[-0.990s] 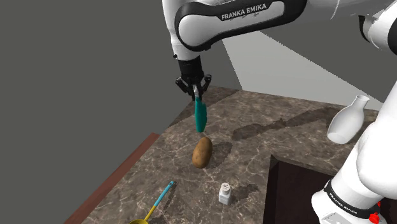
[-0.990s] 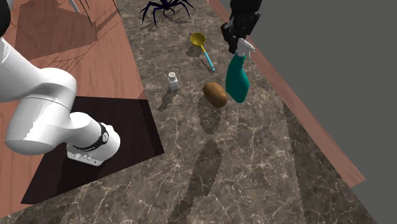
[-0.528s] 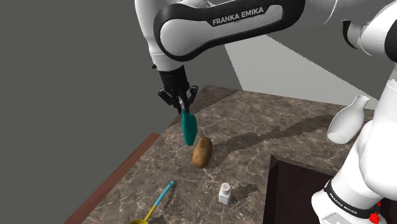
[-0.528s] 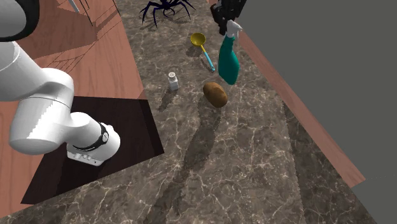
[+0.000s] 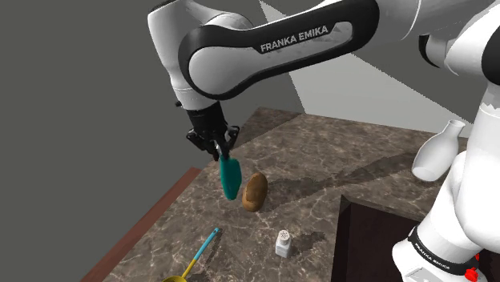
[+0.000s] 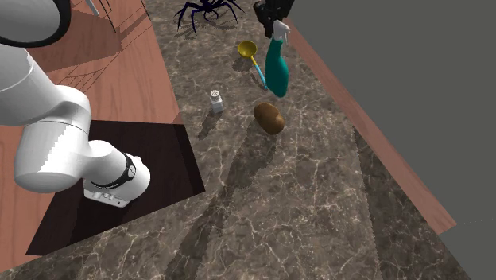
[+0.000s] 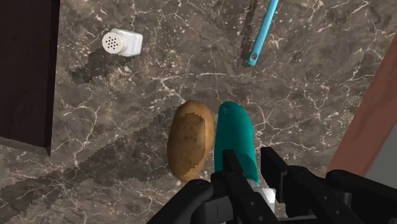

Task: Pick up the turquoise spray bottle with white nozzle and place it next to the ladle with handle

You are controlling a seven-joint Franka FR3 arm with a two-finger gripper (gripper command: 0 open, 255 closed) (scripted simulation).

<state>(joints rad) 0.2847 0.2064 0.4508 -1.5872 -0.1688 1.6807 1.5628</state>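
Hanging nozzle-up from the pincer (image 5: 215,145), the turquoise spray bottle (image 5: 229,177) is off the dark marble tabletop (image 5: 344,180), its body pointing down and leaning a little. The two black fingers are clamped on the bottle just under its white nozzle, which the wrist view shows pressed between them. A hold that high up lets the body dangle base-first, probably so it can be stood upright when lowered, and carrying it in the air keeps it clear of the potato (image 5: 255,192) just beside it.

In the shoulder view the bottle hangs between the potato and the reddish wooden edge of the tabletop. The ladle (image 5: 202,253), with a yellow bowl and a blue handle, lies flat further toward that view's bottom, its handle end pointing roughly at the bottle. A white salt shaker (image 5: 283,243) stands apart from both, and a white vase (image 5: 437,152) stands well off at the view's right.

The arm rises from the stand, arches high over the tabletop toward the shoulder view's left, and bends at the wrist so the hand points steeply down.

This looks like the carrying step, with the placing not yet done. The likely target is bare marble beside the ladle's handle; a loosely hanging bottle could tip on touchdown.
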